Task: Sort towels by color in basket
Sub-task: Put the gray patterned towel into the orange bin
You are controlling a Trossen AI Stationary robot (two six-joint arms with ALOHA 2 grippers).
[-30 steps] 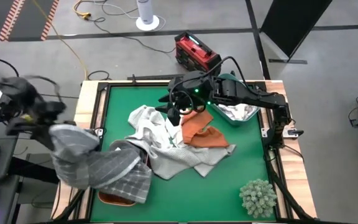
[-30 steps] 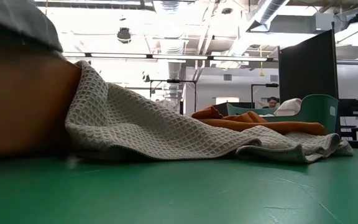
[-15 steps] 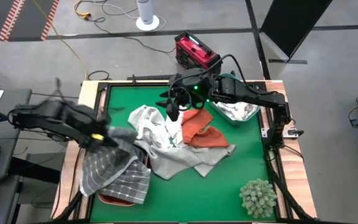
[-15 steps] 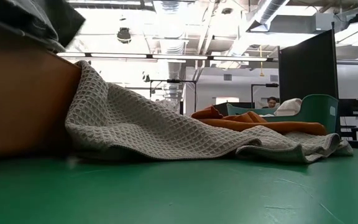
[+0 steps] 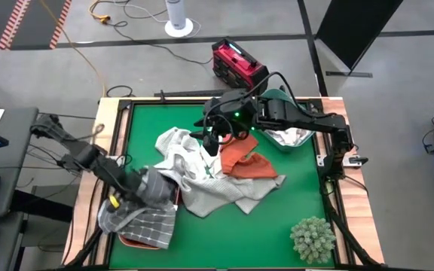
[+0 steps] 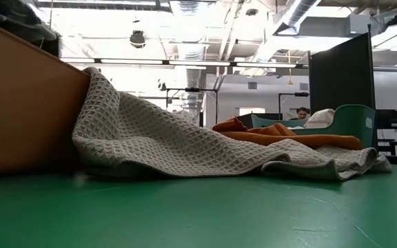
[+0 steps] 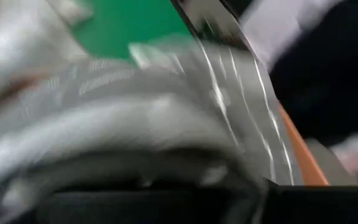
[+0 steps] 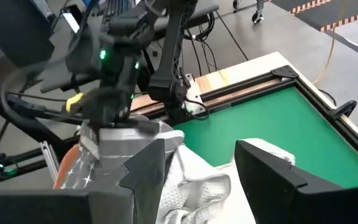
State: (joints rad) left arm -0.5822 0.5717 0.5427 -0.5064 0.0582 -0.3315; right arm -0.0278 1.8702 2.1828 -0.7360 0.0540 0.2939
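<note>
- Green felt table top (image 5: 292, 199) with a wooden and dark-railed border carries a heap of cloth in its middle; bare green lies open along the near edge and around the far left corner.
- Grey checked cloth towel (image 5: 143, 218) hangs bunched over the orange-brown basket (image 5: 138, 241) at the near left edge, partly draping past the table's left rail.
- Left gripper (image 5: 138, 190) sits at the top of that bunch with its fingers closed on the grey checked cloth towel; its own wrist view is filled by grey folds (image 7: 135, 124).
- Pale waffle-weave towel (image 5: 202, 177) sprawls across the centre, touching the orange-brown basket's side in the low view (image 6: 185, 145).
- Rust-orange towel (image 5: 243, 159) lies on the heap's right part.
- Right gripper (image 5: 215, 137) hovers over the heap's far side, beside the rust-orange towel, fingers (image 8: 272, 180) spread apart and holding nothing.
- Teal basket (image 5: 281, 98) at the far right edge holds white cloth (image 5: 286, 137).
- Spiky pale-green plant ball (image 5: 313, 237) stands at the near right corner, well apart from the heap.
</note>
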